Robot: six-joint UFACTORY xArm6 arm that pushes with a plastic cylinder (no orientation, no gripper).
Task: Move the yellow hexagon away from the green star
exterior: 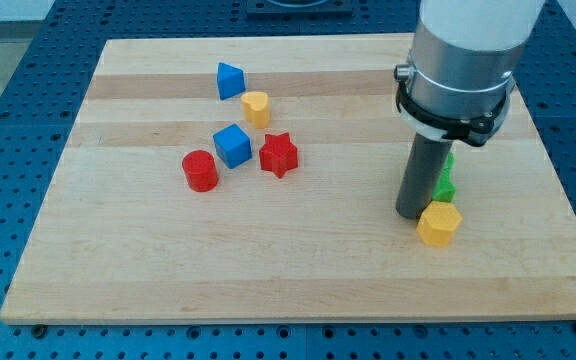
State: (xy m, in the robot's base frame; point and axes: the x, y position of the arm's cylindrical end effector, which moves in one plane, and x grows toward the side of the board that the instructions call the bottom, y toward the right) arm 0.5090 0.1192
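The yellow hexagon (439, 223) lies on the wooden board at the view's lower right. The green star (446, 181) is right above it, touching or nearly touching, and is mostly hidden behind the rod. My tip (411, 214) rests on the board just left of the yellow hexagon, close against its upper left side and in front of the green star.
At the view's upper left middle lie a blue block (230, 80), a yellow heart-like block (256, 107), a blue cube (233, 145), a red star (279, 155) and a red cylinder (200, 171). The board's right edge (560, 190) is well away from the hexagon.
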